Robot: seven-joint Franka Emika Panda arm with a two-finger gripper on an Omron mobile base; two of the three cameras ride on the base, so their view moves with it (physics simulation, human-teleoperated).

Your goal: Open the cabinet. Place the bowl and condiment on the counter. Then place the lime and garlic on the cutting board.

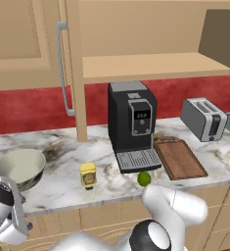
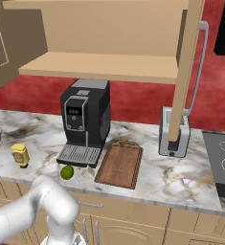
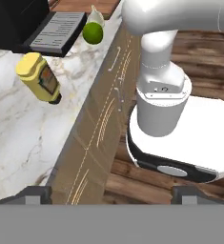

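Cabinet (image 1: 72, 68) doors open, shelf bare. Bowl (image 1: 19, 168) and condiment (image 1: 88, 175) on counter (image 1: 57, 147), left of coffee machine (image 1: 131, 122). Lime (image 1: 144, 179) + garlic (image 2: 87, 171) on counter by its tray, not on board (image 1: 179, 158). Gripper (image 3: 111, 193) low at counter edge, fingers spread wide, holding nothing.

Counter (image 1: 57, 184) with bowl (image 1: 19, 168), condiment (image 1: 88, 175), lime (image 1: 144, 178)

Arm folded low, swung far left; end effector (image 3: 111, 193) fingers spread wide, holding nothing.
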